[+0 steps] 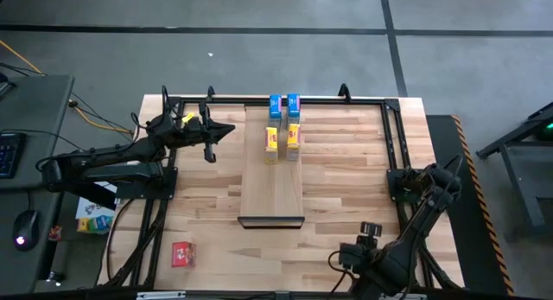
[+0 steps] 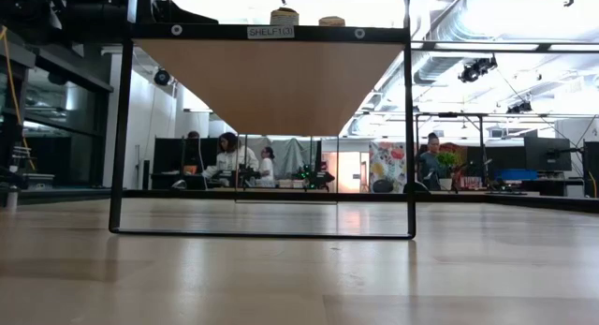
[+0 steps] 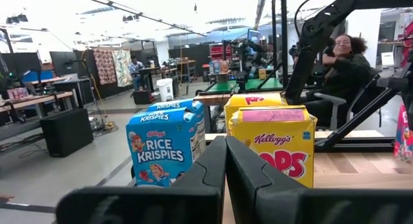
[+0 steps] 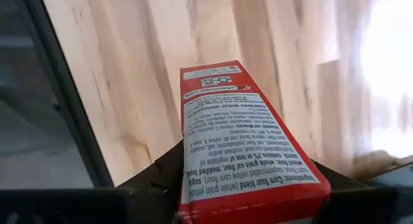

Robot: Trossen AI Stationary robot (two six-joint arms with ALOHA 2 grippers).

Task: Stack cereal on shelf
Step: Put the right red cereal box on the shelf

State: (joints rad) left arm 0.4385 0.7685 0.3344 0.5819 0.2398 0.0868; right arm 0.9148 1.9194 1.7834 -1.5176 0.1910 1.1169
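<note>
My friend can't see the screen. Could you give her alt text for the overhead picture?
Seen from above, two blue boxes and two yellow boxes stand on a pale wooden shelf mid-table. A red box lies near the table's front left corner, with a dark robot arm at each side.

Floor (image 1: 259, 58): grey, crossed by dark lines. Beyond the table, an open workshop holds desks (image 3: 39, 101), a black cabinet (image 3: 66, 130), seated people (image 2: 229, 161), exposed ceiling ducts (image 2: 449, 30) and bright overhead lighting.
</note>
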